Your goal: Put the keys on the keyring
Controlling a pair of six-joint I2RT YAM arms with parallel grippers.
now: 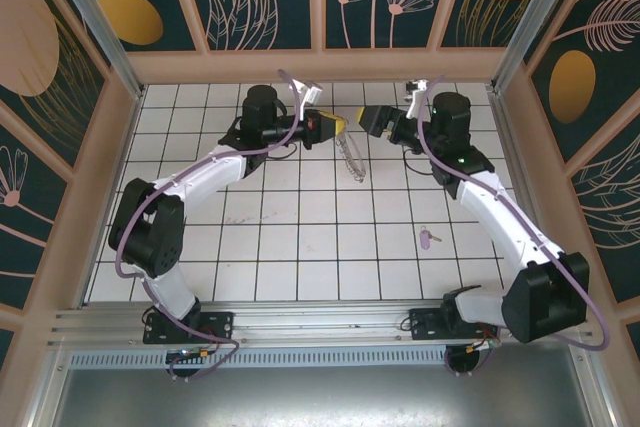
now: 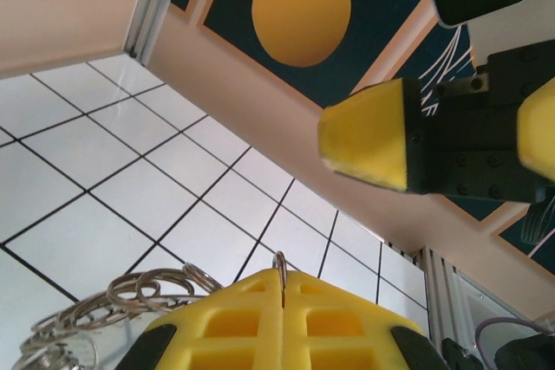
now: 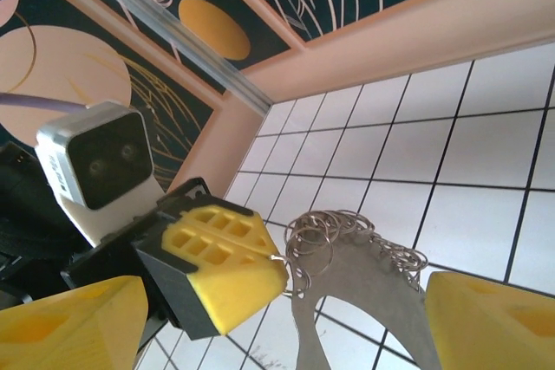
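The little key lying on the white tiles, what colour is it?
Pale lilac-pink. The key shows best in the top external view.

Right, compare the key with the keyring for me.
The key lies loose on the white tiles beside the right arm; the keyring is pinched in the shut left gripper. The key is one small lilac piece; the keyring is a larger curved grey metal plate with small rings along its edge. Neither is held by the open right gripper.
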